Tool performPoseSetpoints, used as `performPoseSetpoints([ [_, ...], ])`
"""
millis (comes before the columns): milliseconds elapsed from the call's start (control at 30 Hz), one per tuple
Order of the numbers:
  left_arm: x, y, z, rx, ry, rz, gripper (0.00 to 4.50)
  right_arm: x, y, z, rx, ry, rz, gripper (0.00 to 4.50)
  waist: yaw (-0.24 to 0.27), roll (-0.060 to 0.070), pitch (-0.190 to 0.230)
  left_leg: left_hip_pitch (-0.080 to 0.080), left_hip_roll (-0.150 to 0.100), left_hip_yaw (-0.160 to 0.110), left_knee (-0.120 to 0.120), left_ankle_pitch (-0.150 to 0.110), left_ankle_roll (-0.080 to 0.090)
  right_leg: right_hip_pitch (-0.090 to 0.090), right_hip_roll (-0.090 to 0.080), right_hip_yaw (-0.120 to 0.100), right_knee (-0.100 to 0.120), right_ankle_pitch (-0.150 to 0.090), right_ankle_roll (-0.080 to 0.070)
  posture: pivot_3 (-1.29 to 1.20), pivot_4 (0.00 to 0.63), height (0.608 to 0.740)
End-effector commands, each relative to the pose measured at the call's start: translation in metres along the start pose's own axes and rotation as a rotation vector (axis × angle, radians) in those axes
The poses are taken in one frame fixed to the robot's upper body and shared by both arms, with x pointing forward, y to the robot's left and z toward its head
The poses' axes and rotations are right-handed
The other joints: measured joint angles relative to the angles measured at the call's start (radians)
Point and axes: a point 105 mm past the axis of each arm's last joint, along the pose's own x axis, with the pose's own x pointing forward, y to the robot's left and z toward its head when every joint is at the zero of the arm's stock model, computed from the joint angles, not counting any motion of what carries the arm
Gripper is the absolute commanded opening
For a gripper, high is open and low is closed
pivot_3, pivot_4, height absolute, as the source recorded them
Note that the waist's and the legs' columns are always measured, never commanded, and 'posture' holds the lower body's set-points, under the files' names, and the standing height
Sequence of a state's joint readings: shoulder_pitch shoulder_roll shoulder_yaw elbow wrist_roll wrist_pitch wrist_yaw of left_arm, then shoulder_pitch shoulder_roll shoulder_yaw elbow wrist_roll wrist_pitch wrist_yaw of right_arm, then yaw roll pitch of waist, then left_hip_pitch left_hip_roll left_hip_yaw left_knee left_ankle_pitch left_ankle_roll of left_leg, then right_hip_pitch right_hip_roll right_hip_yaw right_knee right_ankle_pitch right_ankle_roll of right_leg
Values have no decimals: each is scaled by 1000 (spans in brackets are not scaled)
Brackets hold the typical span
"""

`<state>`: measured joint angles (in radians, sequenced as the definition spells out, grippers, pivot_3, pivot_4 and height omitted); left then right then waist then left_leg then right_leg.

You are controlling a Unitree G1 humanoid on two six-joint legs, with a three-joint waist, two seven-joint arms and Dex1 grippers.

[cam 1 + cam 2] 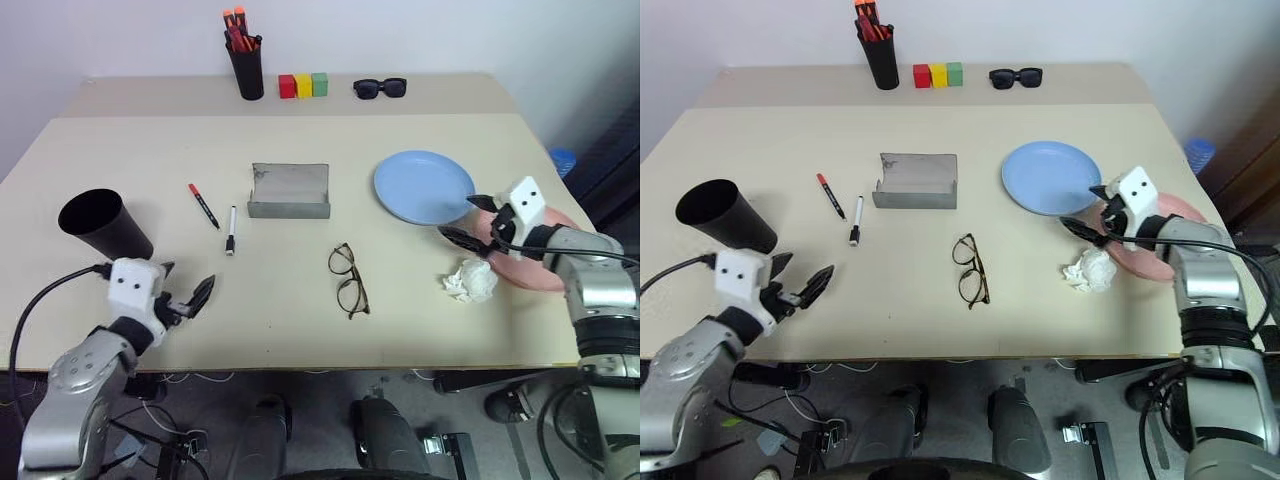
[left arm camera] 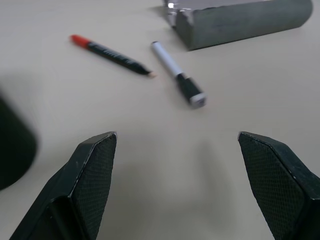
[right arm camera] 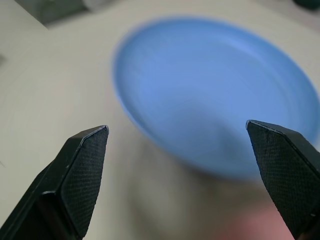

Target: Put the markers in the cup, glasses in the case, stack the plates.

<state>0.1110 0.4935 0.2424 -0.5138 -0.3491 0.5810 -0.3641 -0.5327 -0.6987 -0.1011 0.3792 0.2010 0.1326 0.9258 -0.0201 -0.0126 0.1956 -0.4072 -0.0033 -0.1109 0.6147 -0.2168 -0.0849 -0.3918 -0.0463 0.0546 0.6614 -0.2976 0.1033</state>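
Right claw point(image 1: 468, 218) agape at blue plate point(image 1: 423, 186) rim

Markers point(image 1: 204, 205), glasses point(image 1: 348, 280), open case point(image 1: 289, 191), plates point(image 1: 424, 186) lie unsorted.

The pink plate point(image 1: 545, 268) near the table's point(image 1: 300, 330) right edge lies mostly hidden behind the right arm. In the right wrist view, the blue plate point(image 3: 215, 95) is blurred. The black cup's point(image 2: 12, 145) body is cut off in the left wrist view.

Even, bright overhead light — soft shadows; the right wrist view's blue plate point(image 3: 215, 95) is blurred.
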Motion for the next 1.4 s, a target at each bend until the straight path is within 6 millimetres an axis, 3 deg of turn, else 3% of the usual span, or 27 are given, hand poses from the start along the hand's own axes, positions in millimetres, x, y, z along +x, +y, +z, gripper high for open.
performPoseSetpoints([
  [33,15,-7,17,6,-10,9,3978,2,8,36,-77,-90,18,4500,3,0,0,0,0,0,0,0,0,0,0,0,0,0,0,0,150,740],
  [167,37,-7,29,-86,34,39,3978,15,56,57,-165,-128,139,4500,2,-1,0,0,0,-2,0,0,0,0,0,-1,2,0,0,0,150,740],
  [233,52,-6,39,-109,59,90,4488,22,86,66,-175,-157,220,4500,-1,-1,0,0,0,-2,0,0,0,0,1,-1,3,0,0,0,150,740],
  [333,68,-13,52,-164,123,113,4494,32,121,72,-179,-170,296,4500,0,-1,0,0,0,-3,1,0,0,0,1,-2,3,0,1,0,150,740],
  [467,77,-22,59,-296,222,58,4494,44,163,79,-147,-213,362,4500,-1,-1,0,0,-1,-3,1,0,0,0,0,-2,3,0,1,0,150,740],
  [567,79,-20,54,-287,310,99,4494,49,183,80,-140,-225,385,4500,-2,-1,0,0,-1,-4,1,1,-1,-1,1,-2,4,0,1,0,150,740],
  [900,75,-2,41,-293,447,254,4494,60,187,74,-119,-202,357,4500,1,-1,0,0,-1,-4,1,2,-3,-1,0,-2,4,0,1,0,150,740],
  [1267,93,-9,37,-298,501,230,4494,62,188,70,-123,-198,360,4500,-1,-1,0,0,-1,-4,0,2,-3,-1,0,-2,4,0,1,0,150,740],
  [1400,96,-10,31,-298,528,242,3213,61,189,70,-121,-198,358,4500,0,-1,0,0,-1,-4,0,2,-3,-1,0,-2,4,0,1,0,150,740],
])
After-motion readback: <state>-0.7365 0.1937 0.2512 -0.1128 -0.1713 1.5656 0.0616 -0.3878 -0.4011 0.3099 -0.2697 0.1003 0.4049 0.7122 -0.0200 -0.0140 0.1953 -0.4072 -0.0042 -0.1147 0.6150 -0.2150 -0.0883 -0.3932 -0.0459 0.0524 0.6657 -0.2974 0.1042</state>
